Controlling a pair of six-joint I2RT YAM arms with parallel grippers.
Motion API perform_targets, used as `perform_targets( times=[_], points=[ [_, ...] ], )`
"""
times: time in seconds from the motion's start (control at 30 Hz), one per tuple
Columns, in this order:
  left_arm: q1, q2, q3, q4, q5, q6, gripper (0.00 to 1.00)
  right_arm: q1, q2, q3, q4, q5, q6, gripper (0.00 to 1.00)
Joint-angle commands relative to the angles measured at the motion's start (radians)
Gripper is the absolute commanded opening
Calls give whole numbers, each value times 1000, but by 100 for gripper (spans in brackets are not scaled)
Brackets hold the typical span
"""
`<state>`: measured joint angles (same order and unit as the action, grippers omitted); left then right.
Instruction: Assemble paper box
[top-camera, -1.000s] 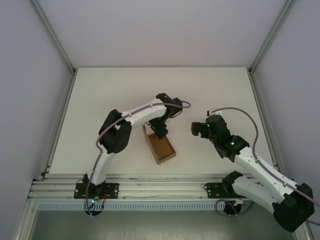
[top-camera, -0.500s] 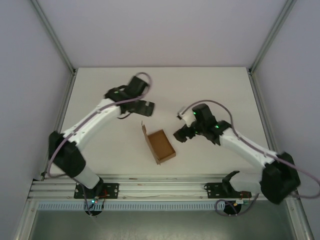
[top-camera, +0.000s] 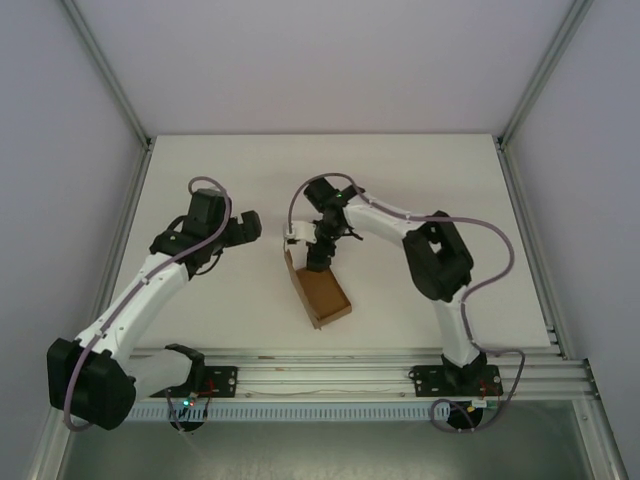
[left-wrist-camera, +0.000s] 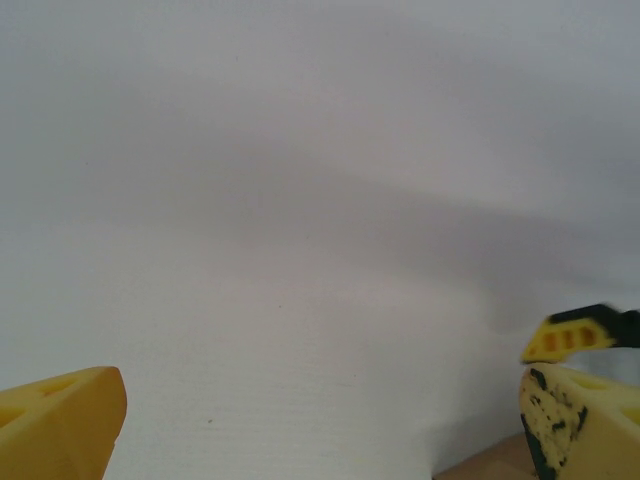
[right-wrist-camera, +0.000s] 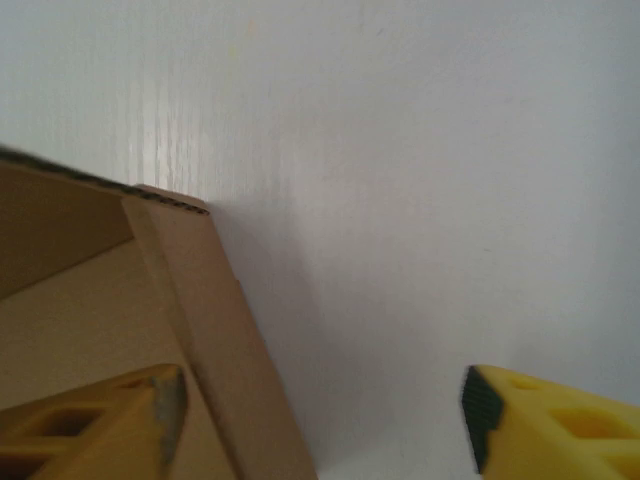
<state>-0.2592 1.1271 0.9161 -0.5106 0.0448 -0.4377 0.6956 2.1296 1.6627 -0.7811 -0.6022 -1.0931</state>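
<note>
While right gripper (top-camera: 318, 256) straddles far-end wall of paper box (top-camera: 325, 296), step in hand: grasping that wall for folding. Jaws apart, one finger (right-wrist-camera: 90, 430) inside box, other outside; wall unclamped. Next move: close on wall without shoving box. Box open-topped on table (top-camera: 440, 180), centre, toward near edge. Right arm reaches across leftward, wrist down. Left gripper (top-camera: 245, 228) spread wide, empty, well apart at left.

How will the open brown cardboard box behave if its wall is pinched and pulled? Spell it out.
Probably light: the thin-walled, empty brown cardboard box would likely slide on the smooth white table rather than resist. Its thin wall, straddled by the right gripper, may flex before the box lifts.
</note>
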Motion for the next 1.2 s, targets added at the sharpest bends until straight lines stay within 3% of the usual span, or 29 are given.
perform_targets(
  times=[0.0, 0.03, 0.13, 0.27, 0.33, 0.5, 0.63, 0.8, 1.0, 1.17],
  points=[
    [9, -38, -30, 36, -21, -9, 100, 13, 46, 60, -113, 25, -12, 58],
    [9, -40, -32, 33, -28, -10, 100, 15, 53, 63, -102, 32, 3, 55],
    [10, -46, -24, 15, -51, -15, 100, 19, 31, 20, 1, 77, 98, 29],
    [9, -57, -7, 15, -76, -26, 100, 20, -90, -170, 276, 181, 284, 15],
    [9, -65, -5, 25, -89, -33, 100, 19, -155, -272, 398, 266, 409, 13],
    [10, -78, 1, 49, -112, -48, 100, 25, -282, -428, 490, 565, 843, 12],
    [9, -63, -1, 77, -111, -58, 100, 52, -342, -486, 345, 849, 1345, 13],
    [10, -10, 6, 114, -54, -35, 100, 133, -364, -531, 240, 887, 1658, 15],
    [10, 47, 18, 136, 26, -4, 100, 175, -416, -612, 290, 880, 1831, 26],
    [9, 69, 20, 167, 148, 73, 100, 190, -494, -641, 313, 912, 1815, 41]
  ],
)
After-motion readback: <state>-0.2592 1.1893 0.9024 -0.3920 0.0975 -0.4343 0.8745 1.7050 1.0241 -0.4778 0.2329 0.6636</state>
